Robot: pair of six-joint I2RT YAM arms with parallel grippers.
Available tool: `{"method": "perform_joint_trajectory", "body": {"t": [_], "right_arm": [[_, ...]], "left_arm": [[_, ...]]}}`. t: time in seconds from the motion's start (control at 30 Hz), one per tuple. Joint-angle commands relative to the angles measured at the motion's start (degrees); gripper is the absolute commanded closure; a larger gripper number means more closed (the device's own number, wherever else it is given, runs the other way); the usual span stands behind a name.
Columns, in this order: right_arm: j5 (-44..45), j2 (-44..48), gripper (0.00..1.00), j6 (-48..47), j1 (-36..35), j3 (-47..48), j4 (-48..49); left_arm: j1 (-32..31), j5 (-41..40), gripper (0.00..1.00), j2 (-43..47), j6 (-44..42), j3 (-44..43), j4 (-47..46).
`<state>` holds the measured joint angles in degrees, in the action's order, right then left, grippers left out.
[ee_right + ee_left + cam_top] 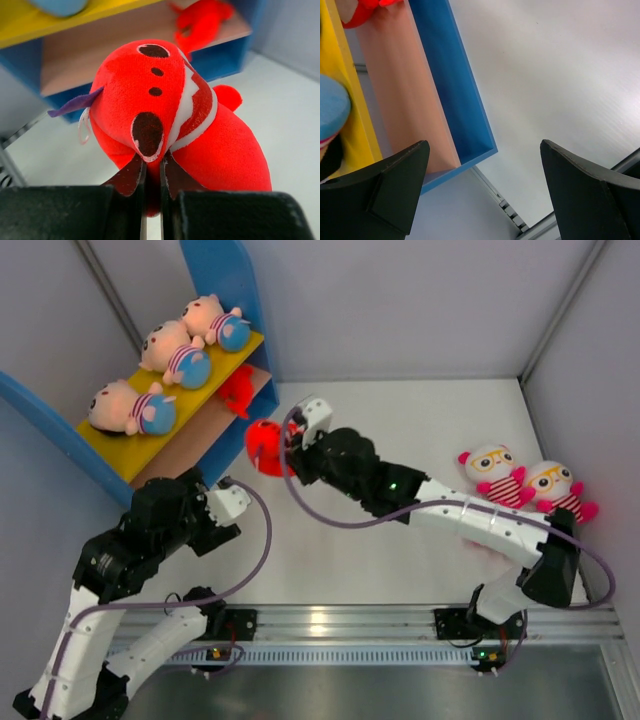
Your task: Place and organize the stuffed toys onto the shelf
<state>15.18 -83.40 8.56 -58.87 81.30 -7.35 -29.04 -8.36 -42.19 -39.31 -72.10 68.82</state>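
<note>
Right gripper (152, 172) pinches a red toy (210, 145) just right of the shelf (222, 285), likely for its lower board (115, 55); left gripper (482, 165) waits spread.

The overhead camera looked steeply down on the tabletop (430, 420); both wrist cameras sat close, facing the shelf (455, 100) it also showed.

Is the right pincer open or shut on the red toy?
Shut: fingers of the right pincer pinch the red creature, nearly meeting.
</note>
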Motion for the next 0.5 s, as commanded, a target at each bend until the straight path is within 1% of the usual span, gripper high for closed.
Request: {"method": "perform_joint_trajectory", "body": {"t": [0.0, 0.03, 0.13, 0.2, 0.23, 0.33, 0.47], "right_arm": [[2.0, -4.7, 1.0, 5.8, -7.2, 2.5, 5.0], [0.1, -5.6, 1.0, 6.5, -8.8, 4.3, 5.0], [-1.8, -8.2, 1.0, 7.8, -10.3, 6.1, 6.8], [-1.3, -10.6, 1.0, 8.3, -11.1, 7.5, 6.4], [-0.5, -11.4, 1.0, 8.5, -11.8, 9.7, 4.5], [1.9, -14.2, 1.0, 8.6, -13.5, 12.3, 2.6], [2.0, -15.4, 1.0, 9.8, -14.1, 12.6, 3.0]], "left_arm": [[0.1, 1.9, 0.02, 3.8, 0.7, 2.5, 0.2], [0.3, 2.2, 0.02, 4.6, 0.7, 2.5, 0.2], [0.6, 2.6, 0.02, 6.7, 0.8, 2.9, 0.0], [0.7, 3.3, 0.02, 8.3, 0.7, 4.1, -0.3], [0.6, 3.6, 0.02, 8.7, 0.4, 4.7, -0.7], [0.8, 2.7, 0.02, 10.1, 1.2, 7.0, -3.5], [0.8, 1.6, 0.02, 10.0, 2.1, 7.4, -6.3]]}}
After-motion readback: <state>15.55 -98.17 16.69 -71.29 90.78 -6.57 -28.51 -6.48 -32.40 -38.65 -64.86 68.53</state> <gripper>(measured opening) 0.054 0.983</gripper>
